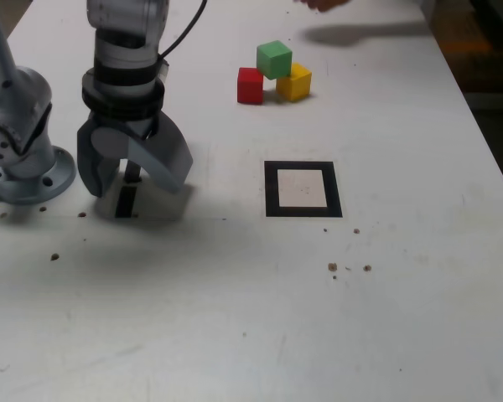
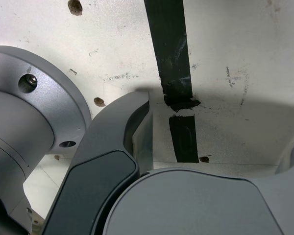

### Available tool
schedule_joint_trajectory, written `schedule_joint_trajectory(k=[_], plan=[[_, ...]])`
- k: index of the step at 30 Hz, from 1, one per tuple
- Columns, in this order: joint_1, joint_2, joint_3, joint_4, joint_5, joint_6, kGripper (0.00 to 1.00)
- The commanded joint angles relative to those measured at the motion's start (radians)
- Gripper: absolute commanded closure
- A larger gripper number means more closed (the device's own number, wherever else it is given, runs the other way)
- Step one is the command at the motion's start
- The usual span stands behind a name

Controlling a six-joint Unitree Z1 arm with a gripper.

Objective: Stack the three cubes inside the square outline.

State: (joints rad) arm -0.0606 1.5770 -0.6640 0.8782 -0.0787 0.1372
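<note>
The robot's gripper (image 1: 134, 177) points down at the white bench (image 1: 251, 318), and its fingers (image 1: 169, 159) are spread wide apart with nothing between them. It hangs just above two short black strips (image 2: 174, 63) stuck on the bench. In the wrist view the strips run in a line, end to end, with a small gap where they meet.

The square outline (image 1: 303, 189) is a thick black frame with a white middle. It lies flat on the bench, and nothing is inside it. In the exterior view the gripper is well off to the left of the square outline, and the arm's round grey base (image 1: 21, 167) is further left still.

The three cubes sit together in a little bunch past the far side of the square outline, well apart from it. The red cube (image 1: 250, 85) and the yellow cube (image 1: 294, 82) are on the bench, close to each other. The green cube (image 1: 274, 59) seems to sit on top, resting on both of them.

Small brown crumbs (image 1: 333, 267) lie on the bench near the front edge of the square outline.
</note>
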Motion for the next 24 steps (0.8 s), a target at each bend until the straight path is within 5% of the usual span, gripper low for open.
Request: schedule_joint_trajectory(k=[1,8,18,24], plan=[[0.003,0.000,0.002,0.000,-0.001,0.002,0.01],[0.016,-0.029,0.000,0.027,0.013,0.002,0.01],[0.045,-0.131,-0.372,0.476,0.147,-0.004,0.00],[0.134,-0.104,-0.733,0.695,0.177,0.025,0.00]])
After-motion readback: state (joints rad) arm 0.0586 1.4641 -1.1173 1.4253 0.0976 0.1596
